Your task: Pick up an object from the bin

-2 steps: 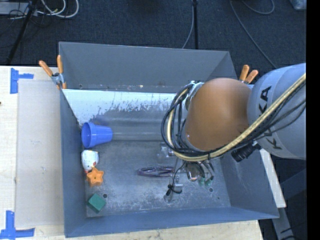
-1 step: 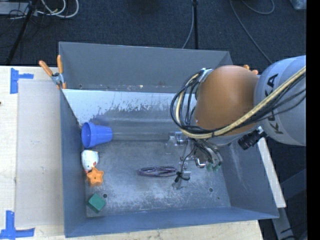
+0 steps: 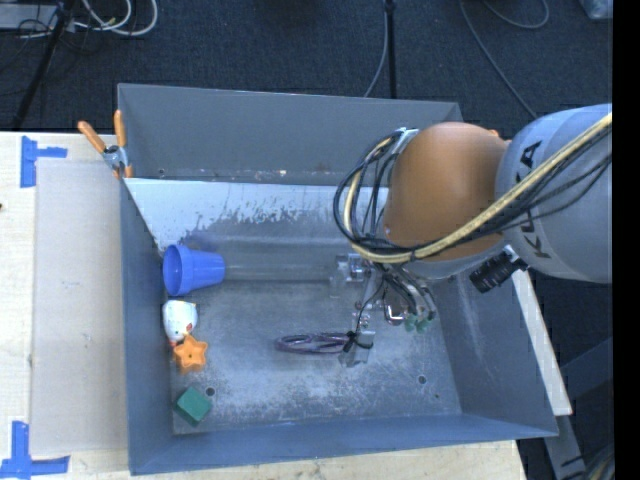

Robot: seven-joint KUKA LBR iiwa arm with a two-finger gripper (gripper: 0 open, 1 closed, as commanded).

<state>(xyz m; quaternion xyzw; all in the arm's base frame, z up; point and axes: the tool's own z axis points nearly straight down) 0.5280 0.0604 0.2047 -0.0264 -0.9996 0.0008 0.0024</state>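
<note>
1. The grey bin (image 3: 280,138) holds 5 small things, 4 of them along its left wall.
2. The hand (image 3: 357,346) sits low at mid-floor, at the right end of a thin purple loop (image 3: 312,343). I cannot tell if it is wide or narrow.
3. A blue cup (image 3: 195,269) lies tipped by the left wall.
4. The purple loop lies flat. It looks light, wiry and apt to slide, so I would pinch across its rim.
5. A white toy (image 3: 179,317), green block (image 3: 192,405) and orange star (image 3: 189,352) lie towards the near-left corner.

The arm (image 3: 565,203) reaches in from the right, its orange-covered wrist (image 3: 445,188) above the down-pointing claw (image 3: 357,345).
</note>
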